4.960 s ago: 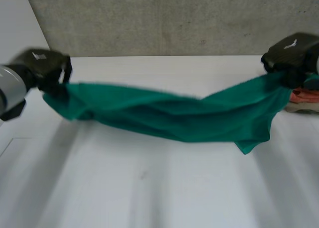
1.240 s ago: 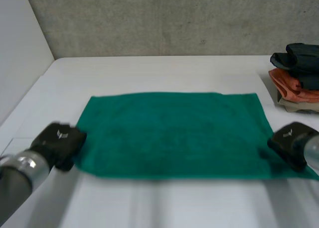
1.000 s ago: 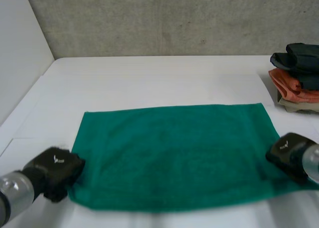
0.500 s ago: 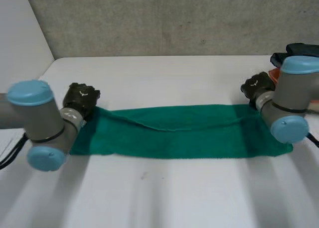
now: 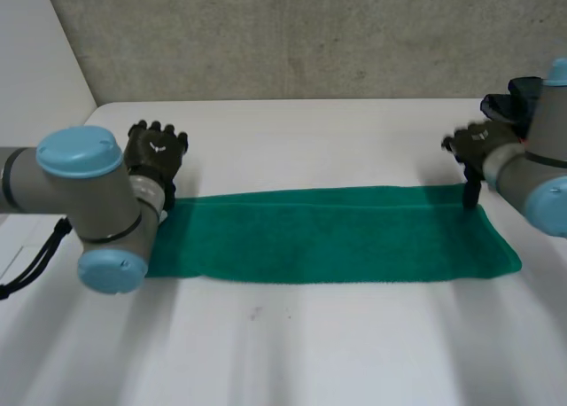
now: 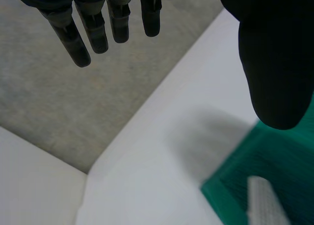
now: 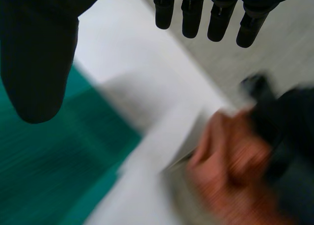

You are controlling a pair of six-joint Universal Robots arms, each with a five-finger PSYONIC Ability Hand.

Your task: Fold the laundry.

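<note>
Worktop (image 5: 292, 353): white and flat, backed by a grey concrete wall (image 5: 292, 34).

Green towel (image 5: 328, 233): count 1. It lies flat on the worktop as a long narrow band. Its long axis runs left to right, parallel to the wall, and its short axis runs toward the camera. It sits about mid-depth on the worktop, with one end near each arm.

Arms: count 2. The left arm (image 5: 80, 193) comes in at the towel's left end, and its blue-capped joint sits in front of the left short edge. The right arm (image 5: 540, 184) comes in at the right end.

Pile of folded laundry (image 7: 245, 161): count 1, at the far right of the worktop behind the right arm, apart from the towel. At least 2 items: a dark piece (image 5: 512, 103) on top and an orange piece (image 7: 221, 156) under it. The right wrist view is too blurred to show more.

Robot hands: count 2.
- Left robot hand (image 5: 156, 153): just beyond the towel's far left corner. In the left wrist view its fingers (image 6: 93, 33) are straight, the thumb (image 6: 274, 63) stands well apart from them, and nothing is held. It is wide. The towel corner lies under the thumb side.
- Right robot hand (image 5: 474, 149): at the towel's far right corner. In the right wrist view its fingers (image 7: 218, 14) are straight with the thumb spread away, and it is wide and empty. The head view shows one digit pointing down at the towel's far edge; I cannot tell if it touches.
</note>
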